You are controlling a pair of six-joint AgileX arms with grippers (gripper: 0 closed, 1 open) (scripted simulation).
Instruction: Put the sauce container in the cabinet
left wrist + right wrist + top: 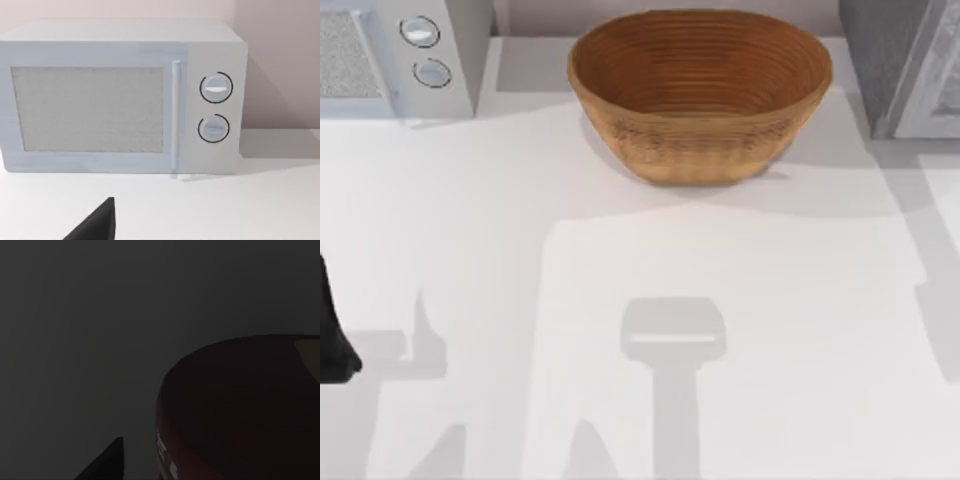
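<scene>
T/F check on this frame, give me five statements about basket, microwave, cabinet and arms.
1. The woven basket sits at the back middle of the table. True.
2. The white microwave has three round knobs. False: it has two, one above the other.
3. The microwave's door is swung open. False: it is shut flush, handle beside the knobs.
4. The cabinet stands at the table's back right corner. True.
5. The left arm reaches into the basket. False: it sits at the table's left edge, far from the basket.
The right wrist view is dark.
</scene>
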